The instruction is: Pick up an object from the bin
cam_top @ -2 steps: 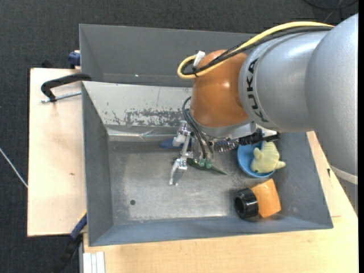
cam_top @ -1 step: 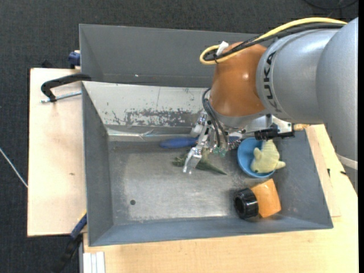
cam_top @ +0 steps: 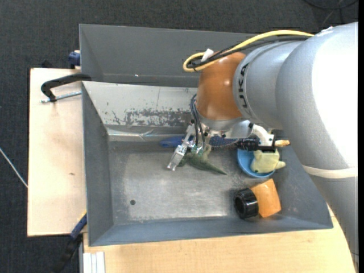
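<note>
Your jaws hang low near the back wall of the bin [cam_top: 94, 152], just over a dark green pointed thing [cam_top: 208, 165]; you cannot tell whether they are open or closed. A blue piece [cam_top: 170, 143] lies just to their left. Crowding the right are a blue cup [cam_top: 244, 162], a pale yellow lump [cam_top: 266, 161] and an orange bottle [cam_top: 266, 198] with a black cap.

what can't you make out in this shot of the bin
All in the camera view:
The blue thing by the back wall sits mostly behind the gripper, so its kind is unclear.
The dark green thing has its upper end under the gripper; whether it is gripped is unclear.
The blue bowl has its back rim under the arm and its inside under a pale yellow thing.
The right rear corner of the bin is covered by the arm.
</note>
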